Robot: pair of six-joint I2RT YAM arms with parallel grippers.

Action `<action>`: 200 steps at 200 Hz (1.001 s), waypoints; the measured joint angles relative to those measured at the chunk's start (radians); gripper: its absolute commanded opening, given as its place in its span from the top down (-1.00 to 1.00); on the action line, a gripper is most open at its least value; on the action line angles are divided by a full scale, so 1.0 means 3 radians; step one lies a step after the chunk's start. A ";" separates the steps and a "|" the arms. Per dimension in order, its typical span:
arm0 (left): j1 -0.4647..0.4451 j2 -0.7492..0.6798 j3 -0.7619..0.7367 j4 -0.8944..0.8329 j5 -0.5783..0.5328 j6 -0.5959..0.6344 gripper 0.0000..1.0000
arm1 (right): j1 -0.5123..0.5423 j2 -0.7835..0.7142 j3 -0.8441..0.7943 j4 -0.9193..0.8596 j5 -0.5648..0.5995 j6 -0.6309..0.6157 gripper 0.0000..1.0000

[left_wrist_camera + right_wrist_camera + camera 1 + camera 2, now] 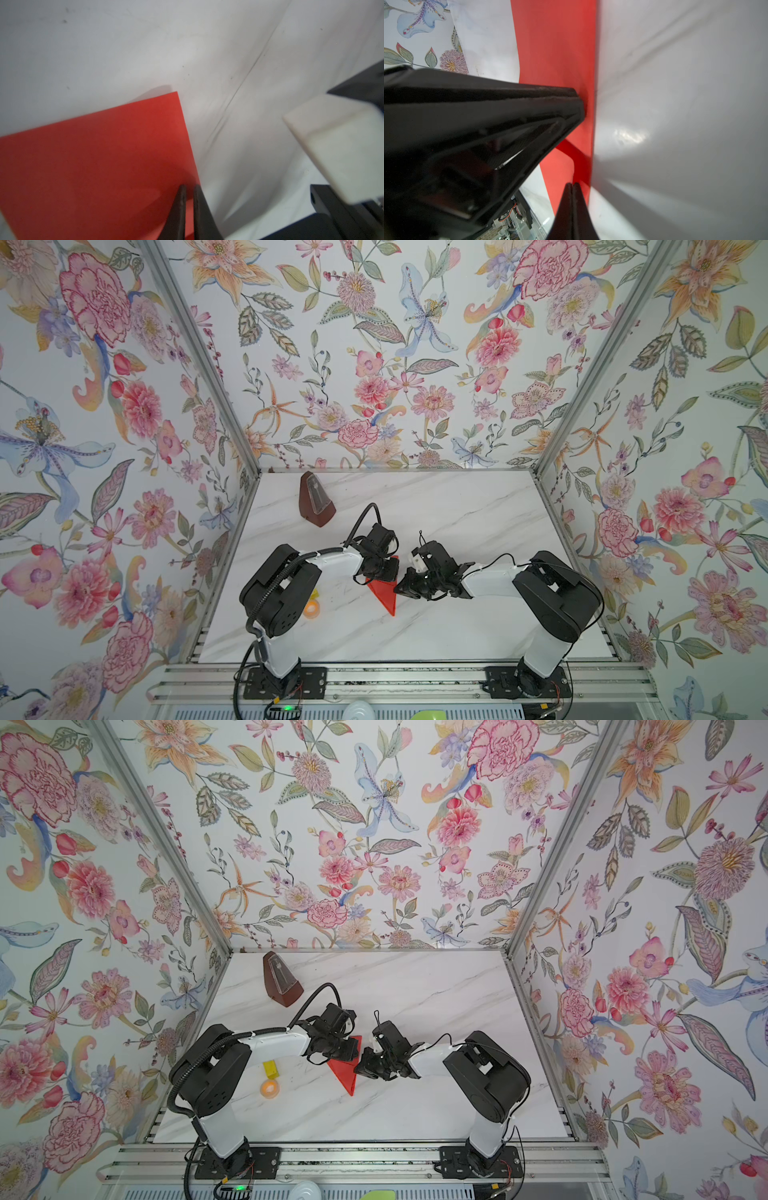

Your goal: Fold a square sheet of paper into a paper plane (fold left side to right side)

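red paper: lay folded to a triangle on the desk, frame centre in both top views
left claw: stood narrowly parted, tips on the paper
right claw: was clenched at the paper's edge

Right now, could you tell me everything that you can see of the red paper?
The red paper is thin, plain and bright, folded into a narrow triangle. It lies on the white marble table, sharp point toward the robot's bases. Its wide far end is partly hidden under the left arm. The left fingers, slightly apart, touch it near one edge. The shut right fingers meet its long edge, where a small flap seems lifted; whether they pinch it is unclear.
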State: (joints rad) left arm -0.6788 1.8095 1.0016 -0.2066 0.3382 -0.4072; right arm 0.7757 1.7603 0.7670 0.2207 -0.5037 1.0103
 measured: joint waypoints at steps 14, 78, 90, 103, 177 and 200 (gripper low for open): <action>0.0000 0.0000 -0.0001 0.0001 0.0010 0.0001 0.77 | 0.0000 0.0004 0.0037 -0.0032 0.0000 -0.0037 1.00; 0.0000 -0.0003 -0.0043 0.0069 0.0075 0.0000 0.78 | 0.0000 0.0089 0.0153 -0.0179 0.0019 -0.0183 1.00; 0.0000 -0.0003 -0.0043 0.0070 0.0075 0.0000 0.78 | 0.0000 0.0102 0.0153 -0.0188 0.0025 -0.0193 1.00; 0.0000 -0.0004 -0.0045 0.0072 0.0075 0.0000 0.78 | 0.0000 0.0117 0.0153 -0.0201 0.0027 -0.0195 1.00; 0.0000 -0.0004 -0.0046 0.0074 0.0074 0.0000 0.79 | 0.0000 0.0161 0.0153 -0.0173 0.0034 -0.0207 1.00; 0.0000 -0.0004 -0.0046 0.0074 0.0074 0.0000 0.79 | 0.0000 0.0179 0.0153 -0.0136 0.0013 -0.0215 1.00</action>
State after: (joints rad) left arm -0.6788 1.8084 0.9878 -0.1844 0.3603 -0.4072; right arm 0.7757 1.8141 0.8127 0.1799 -0.4999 0.9459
